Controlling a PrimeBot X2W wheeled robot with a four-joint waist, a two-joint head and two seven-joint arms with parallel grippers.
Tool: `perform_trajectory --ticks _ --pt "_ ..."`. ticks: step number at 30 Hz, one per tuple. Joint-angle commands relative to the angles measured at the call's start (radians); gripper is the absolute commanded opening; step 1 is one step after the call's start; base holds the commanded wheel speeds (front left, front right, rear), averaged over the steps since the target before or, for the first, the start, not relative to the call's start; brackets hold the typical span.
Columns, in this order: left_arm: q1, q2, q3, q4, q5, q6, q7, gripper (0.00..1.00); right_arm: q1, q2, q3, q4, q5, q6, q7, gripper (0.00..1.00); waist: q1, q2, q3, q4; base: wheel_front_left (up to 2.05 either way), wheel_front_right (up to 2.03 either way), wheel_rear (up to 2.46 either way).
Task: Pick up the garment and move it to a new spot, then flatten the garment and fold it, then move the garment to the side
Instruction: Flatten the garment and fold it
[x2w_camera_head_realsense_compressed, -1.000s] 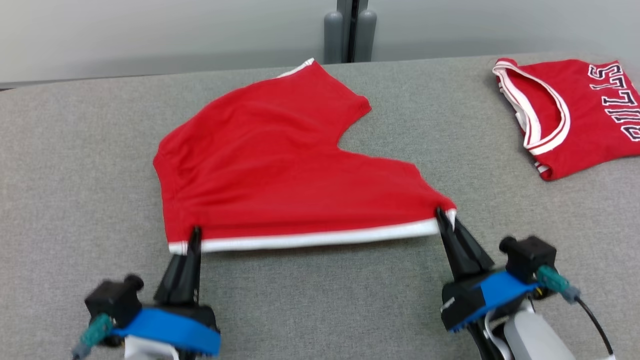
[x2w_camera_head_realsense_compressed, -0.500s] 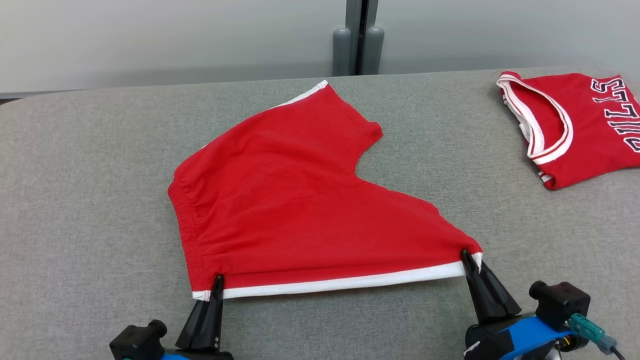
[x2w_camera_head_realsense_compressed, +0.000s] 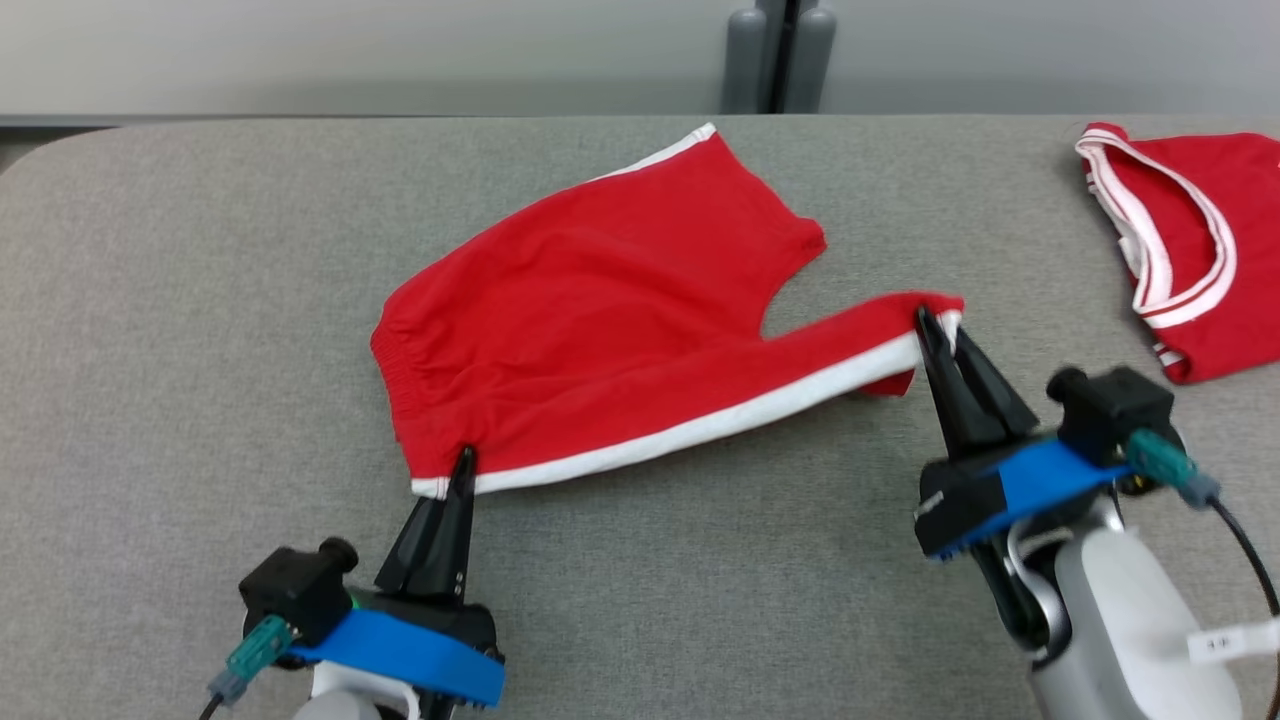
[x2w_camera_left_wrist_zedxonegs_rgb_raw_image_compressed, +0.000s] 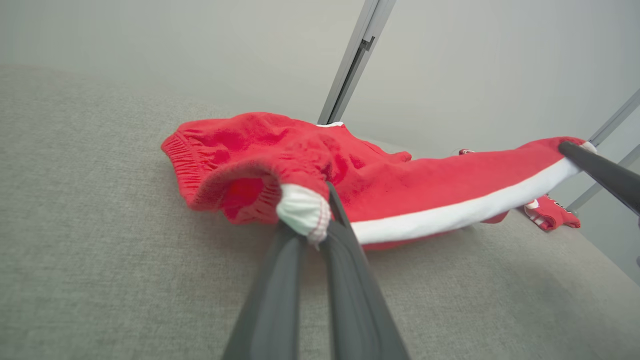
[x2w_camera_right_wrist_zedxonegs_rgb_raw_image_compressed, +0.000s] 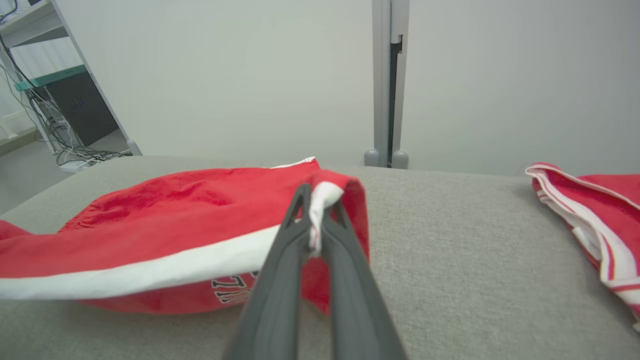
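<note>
We see two grippers; the left gripper (x2w_camera_head_realsense_compressed: 464, 462) is pinched tight on the waistband corner of the shorts (x2w_camera_head_realsense_compressed: 620, 290); the right gripper (x2w_camera_head_realsense_compressed: 925, 318) pinches their lifted hem corner; one pair, mid table (x2w_camera_head_realsense_compressed: 200, 300); one jersey (x2w_camera_head_realsense_compressed: 1200, 260) lies far right.

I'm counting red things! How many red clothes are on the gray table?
2. The red shorts lie in the middle of the table, gripped by the left end effector and right end effector. The red jersey lies to the right, partly cut off by the frame.
</note>
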Motion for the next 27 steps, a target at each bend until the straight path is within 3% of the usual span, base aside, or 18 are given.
perform_trajectory --ticks 1,18,27 --pt "-0.035 0.006 -0.008 0.003 -0.005 -0.006 -0.004 0.00 -0.056 -0.007 0.009 0.031 -0.007 0.000 0.007 0.00 -0.0001 0.0000 0.021 0.021 0.00 0.00 0.00" --pt "-0.339 0.053 -0.104 0.062 -0.082 -0.007 -0.004 0.00 -0.622 -0.006 0.029 0.501 -0.064 0.000 -0.023 0.00 -0.0001 0.0000 0.201 0.116 0.00 0.00 0.00" --pt "-0.475 0.044 -0.132 0.103 -0.108 -0.007 -0.004 0.00 -0.853 0.006 0.011 0.748 -0.115 0.000 -0.048 0.00 -0.0001 0.0000 0.286 0.151 0.00 0.00 0.00"
